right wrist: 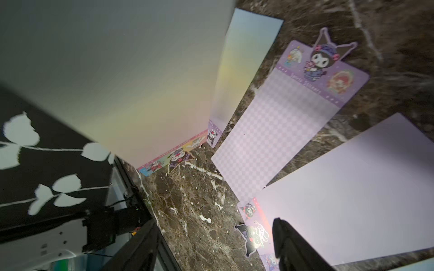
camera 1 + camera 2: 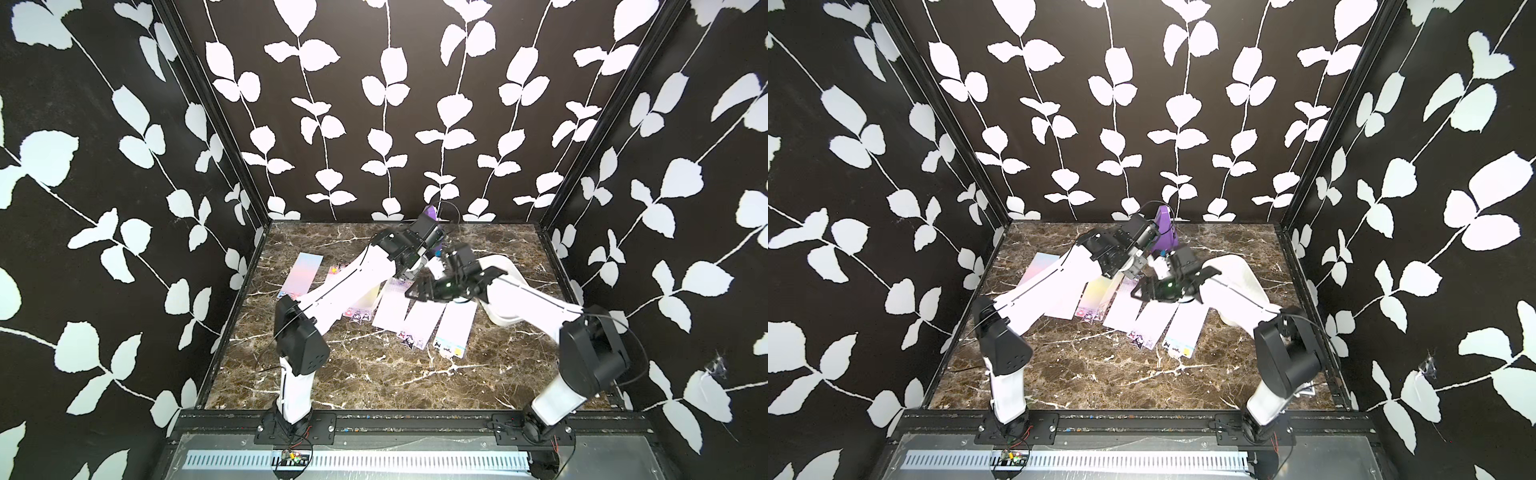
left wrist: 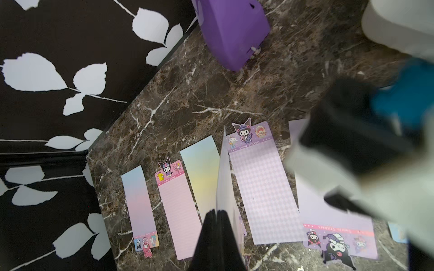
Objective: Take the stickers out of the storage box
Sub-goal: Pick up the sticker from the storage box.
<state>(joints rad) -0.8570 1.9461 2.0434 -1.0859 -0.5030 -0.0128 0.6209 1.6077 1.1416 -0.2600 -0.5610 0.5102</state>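
Sticker in hand: the left gripper, closed on the edge of one pastel sheet, holds it upright over the stickers spread across the middle of the marble table. The right gripper hovers open just beside it. The white storage box sits at 3 o'clock, its inside hidden. The limp sheet could buckle or slip from so thin a pinch, and the crowded arms may scuff the laid sheets
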